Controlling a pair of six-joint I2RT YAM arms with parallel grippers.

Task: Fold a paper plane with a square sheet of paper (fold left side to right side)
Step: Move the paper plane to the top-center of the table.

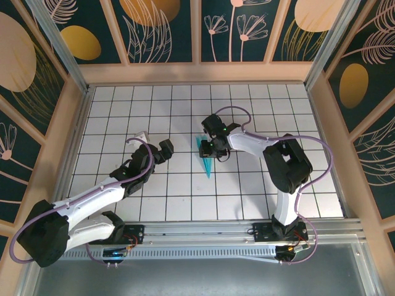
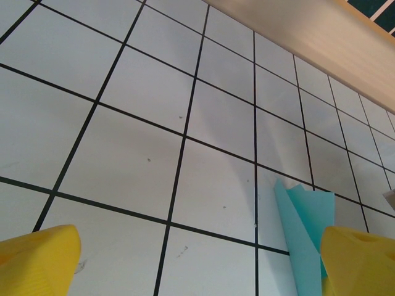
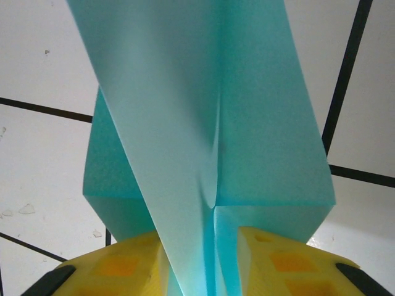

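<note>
The dark wall panels (image 1: 160, 31), painted with pale leaves and orange discs, stand around the scene, well beyond both pairs of fingers. Inside them lies the white surface (image 1: 123, 105), ruled into square tiles by black lines, which spreads beneath both pairs of fingers.

The left arm (image 1: 92, 200) reaches up across the surface at a slant. The right arm (image 1: 284, 166) bends in from the other side, so that its fingers face the left ones across a few tiles.

The paper plane (image 1: 206, 163) is a slim turquoise dart. Its broad end sits at the right fingers (image 3: 123, 271) and its point runs away from them toward the arm bases. From the right wrist, the folded paper passes straight between the two yellow fingers. They are part open around it, one on each side of its middle crease, and its flaps spread out past them. Whether the point rests on the surface cannot be told.

The left fingers (image 2: 37, 259) are spread wide apart with only bare tiles between them. The plane stands just past the right-hand finger of that pair, clear of it.
</note>
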